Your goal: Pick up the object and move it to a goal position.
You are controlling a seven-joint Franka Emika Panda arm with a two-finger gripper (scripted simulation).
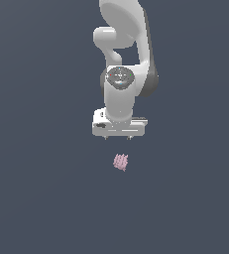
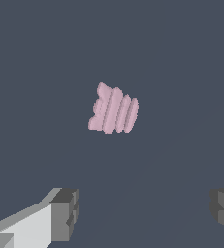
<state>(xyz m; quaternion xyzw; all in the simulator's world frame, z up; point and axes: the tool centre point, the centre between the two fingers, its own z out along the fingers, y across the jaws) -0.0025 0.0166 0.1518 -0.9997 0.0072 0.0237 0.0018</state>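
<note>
Ridged pink block (image 2: 113, 110) lies apart from tool (image 2: 145, 213); jaws spread wide.

Flat, even light is filling both renders, leaving the slate-grey ground (image 1: 36, 198) a uniform dim tone with no cast shadows showing anywhere; the white arm (image 1: 120, 99) is catching soft shading down the exterior view's right side, suggesting light arriving from the exterior view's left and above; no glare is appearing; the pink object (image 1: 120, 162) is rendering coarse and pixelated in the exterior view, its ridges reading more clearly in the wrist view (image 2: 114, 109); edges are looking slightly soft throughout, with no lens distortion showing.
</note>
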